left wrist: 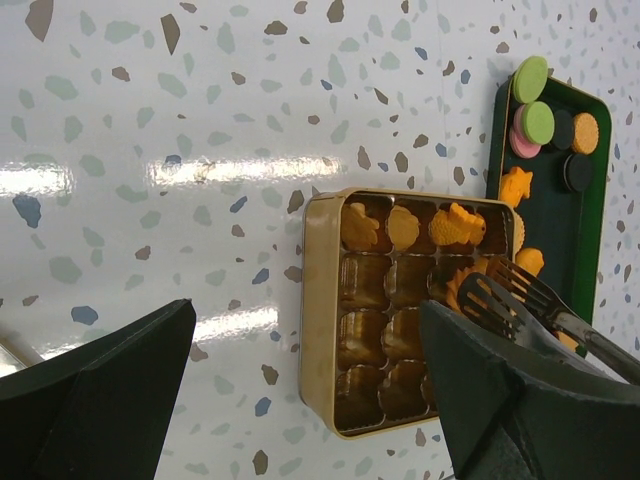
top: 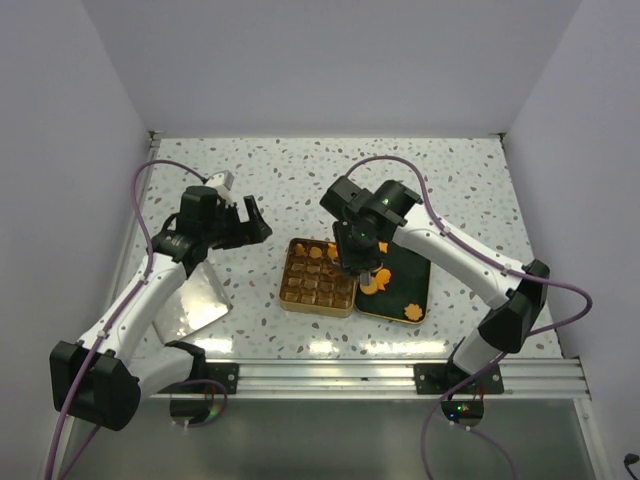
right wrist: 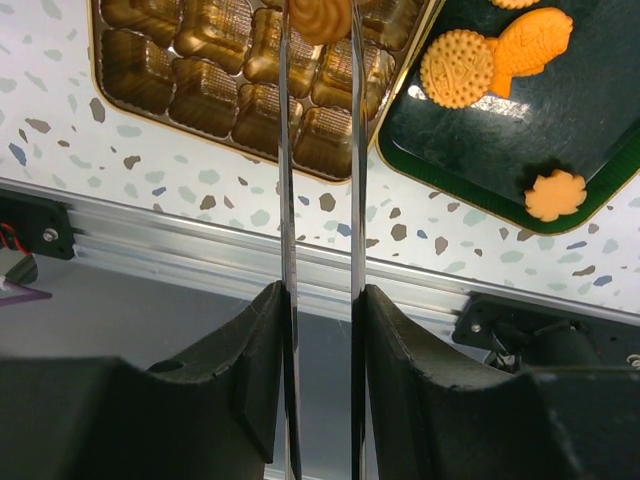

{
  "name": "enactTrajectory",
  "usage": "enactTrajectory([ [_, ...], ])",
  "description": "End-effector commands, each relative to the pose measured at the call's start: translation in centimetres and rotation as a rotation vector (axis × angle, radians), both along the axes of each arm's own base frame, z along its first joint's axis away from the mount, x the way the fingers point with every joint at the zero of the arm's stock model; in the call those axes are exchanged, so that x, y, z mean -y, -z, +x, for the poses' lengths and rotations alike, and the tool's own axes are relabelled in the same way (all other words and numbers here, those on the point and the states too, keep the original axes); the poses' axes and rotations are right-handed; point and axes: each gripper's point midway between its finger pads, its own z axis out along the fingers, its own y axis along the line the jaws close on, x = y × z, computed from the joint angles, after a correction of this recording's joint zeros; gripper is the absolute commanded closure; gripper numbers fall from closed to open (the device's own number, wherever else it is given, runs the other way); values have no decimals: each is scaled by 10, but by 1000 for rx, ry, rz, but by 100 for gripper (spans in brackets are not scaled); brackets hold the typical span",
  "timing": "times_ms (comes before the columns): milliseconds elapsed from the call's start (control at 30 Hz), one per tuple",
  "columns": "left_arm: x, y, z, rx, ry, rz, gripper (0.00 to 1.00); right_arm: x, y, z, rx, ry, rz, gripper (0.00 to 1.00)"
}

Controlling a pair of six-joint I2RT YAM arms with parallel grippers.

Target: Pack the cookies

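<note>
Top view, right gripper (top: 362,272): poised over the tray-side edge of the gold tin (top: 284,296), with the dark tray (top: 405,272) just beside it.
Top view, left gripper (top: 252,221): held left of the tin above the surface (top: 460,180), jaws spread wide, nothing grasped.
Left wrist view, cookies (left wrist: 403,226): three are seated in one end row of the tin; most other cells look empty, though some are hidden by a black finger.
Left wrist view, right arm: its thin jaws are seen reaching in over the tin's tray-side cells.
Right wrist view, nearest cookie (right wrist: 320,18): let go between the two thin jaws, in a cell near the tin's edge.
Right wrist view, stock: a round, a fish-shaped and a flower cookie lie loose on the tray.
Step judged: the right jaws are opening around a cookie in its cell.
Advice: the cookie should be left centred in its cell, close to the floor. The jaws should be eased apart only slightly, so it stays flat. The dividers, the rim and the filled row are best left untouched.
</note>
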Motion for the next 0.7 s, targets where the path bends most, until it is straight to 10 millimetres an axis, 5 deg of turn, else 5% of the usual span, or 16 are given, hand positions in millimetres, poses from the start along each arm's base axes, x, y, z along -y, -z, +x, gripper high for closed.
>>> enactTrajectory([
  [0, 4, -23, 13, 84, 5, -9, 0, -8, -9, 5, 19, -21, 25, 63],
  [400, 4, -23, 13, 82, 2, -10, 0, -10, -20, 12, 60, -10, 33, 52],
  [667, 4, -25, 12, 83, 2, -13, 0, 12, -43, 28, 149, 43, -4, 52],
])
